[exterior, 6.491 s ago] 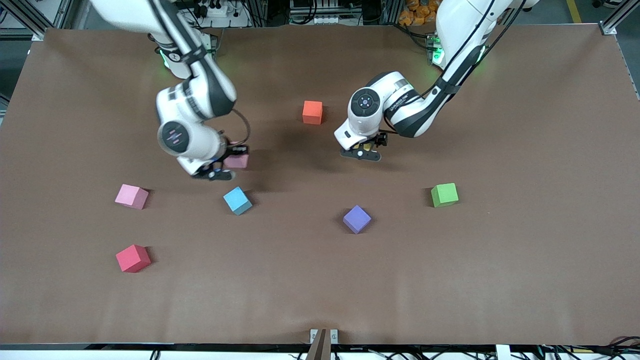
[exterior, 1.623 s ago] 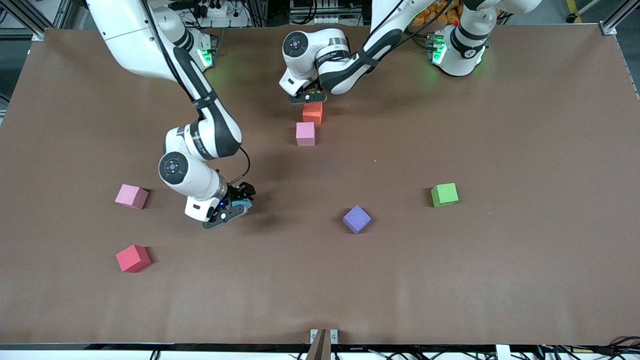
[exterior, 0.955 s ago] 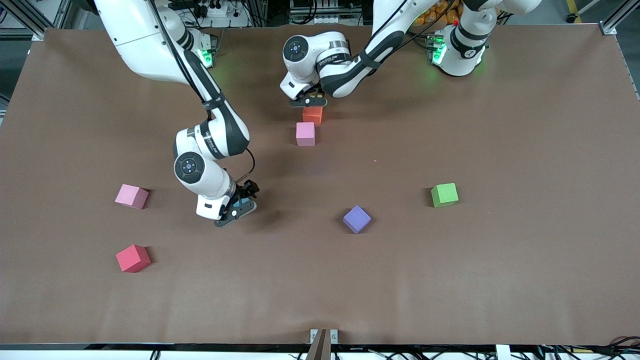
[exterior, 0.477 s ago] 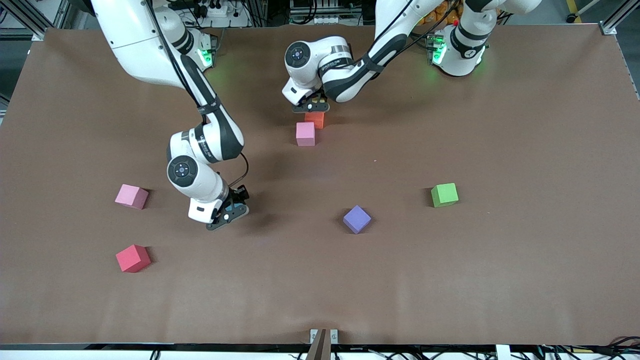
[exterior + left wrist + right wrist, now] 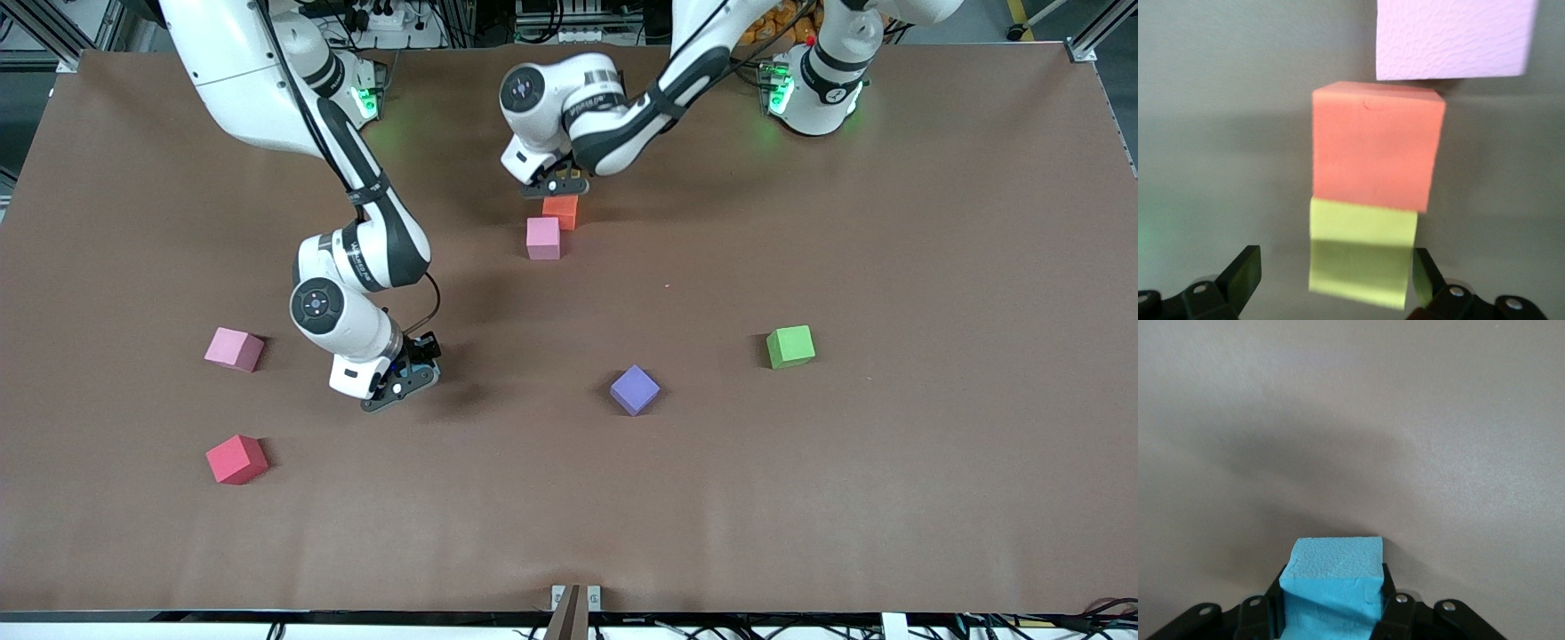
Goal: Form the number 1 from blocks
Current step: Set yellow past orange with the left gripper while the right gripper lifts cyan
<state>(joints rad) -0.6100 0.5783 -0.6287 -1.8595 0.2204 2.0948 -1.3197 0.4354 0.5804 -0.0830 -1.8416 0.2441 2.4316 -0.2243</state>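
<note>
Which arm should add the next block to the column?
Right. Its end effector is already shut on the light blue block. The left end effector is open and empty over the yellow block.

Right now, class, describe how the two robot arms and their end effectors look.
Both arms are glossy white with black joint bands, round dark caps and thin black cables; green lights glow at their bases. The left end effector and right end effector are black, with two fingers and small silver screws.
</note>
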